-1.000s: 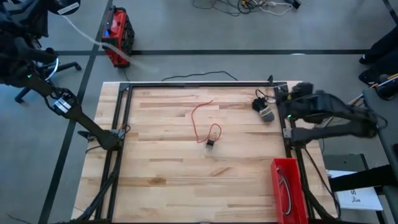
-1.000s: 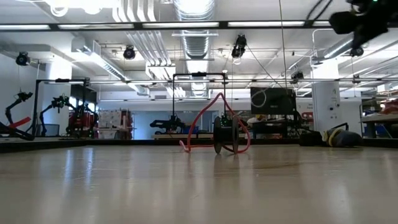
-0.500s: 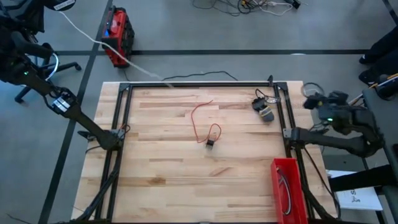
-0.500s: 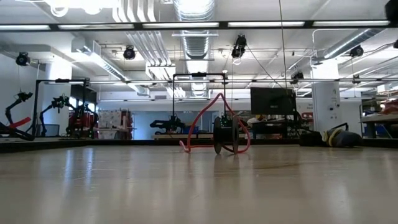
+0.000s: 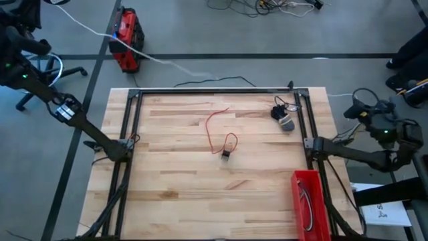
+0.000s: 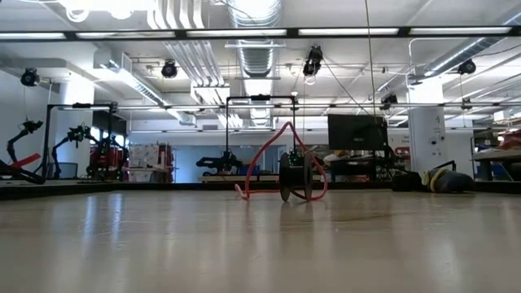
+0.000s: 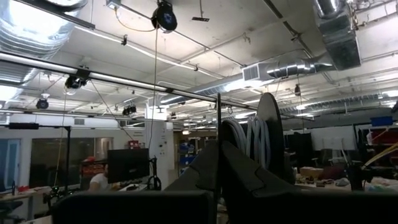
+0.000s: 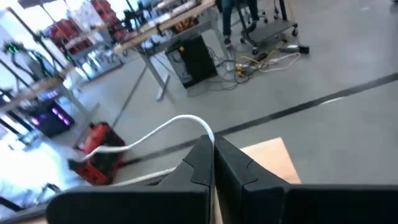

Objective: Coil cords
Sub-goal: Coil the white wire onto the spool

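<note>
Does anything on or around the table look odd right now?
Yes. The white cord is off the table, stretched in mid-air to the right gripper, which is shut on it. The red cord lies uncoiled mid-table.

A robotics lab — bare ducts [image 6: 254, 18] overhead, a monitor [image 6: 357, 131] on a far bench, other robot arms [image 6: 24, 146] — grey concrete floor [image 5: 267, 37].

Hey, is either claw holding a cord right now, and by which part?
Yes, the right one, between its fingertips. The white cord trails toward the left arm off the table; the right claw is shut on the cord.
</note>
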